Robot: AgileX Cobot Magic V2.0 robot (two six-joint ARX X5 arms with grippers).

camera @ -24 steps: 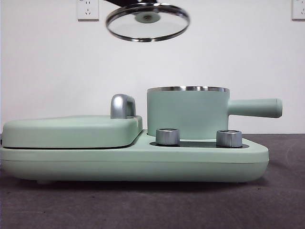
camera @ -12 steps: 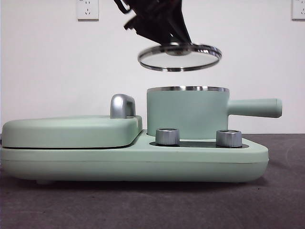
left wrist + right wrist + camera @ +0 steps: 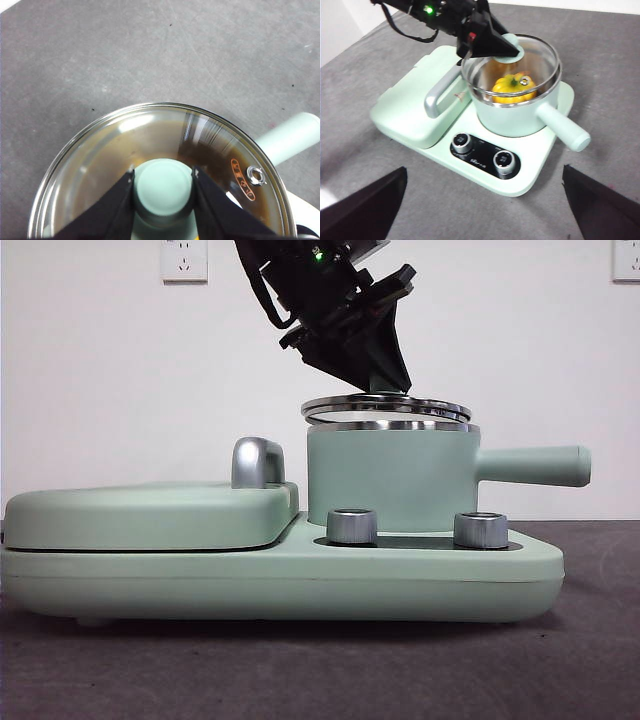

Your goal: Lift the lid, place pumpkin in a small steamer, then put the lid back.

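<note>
Just 1 lid [image 3: 387,408], 1 pumpkin [image 3: 514,88], 1 small steamer [image 3: 392,478], 2 knobs [image 3: 352,526].

Front low, level; left wrist close above lid [image 3: 165,185]; right wrist high, oblique.

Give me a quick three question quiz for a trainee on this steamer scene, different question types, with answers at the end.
1. True or false: the pumpkin is inside the small steamer.
2. Which gripper holds the lid by its knob? A left, B right.
3. Fill in: the lid sits slightly ____ on the steamer's rim, not yet flat.

Key: 1 true. 2 A, the left gripper is clamped on the knob; the right gripper waits open. 3 tilted.
</note>
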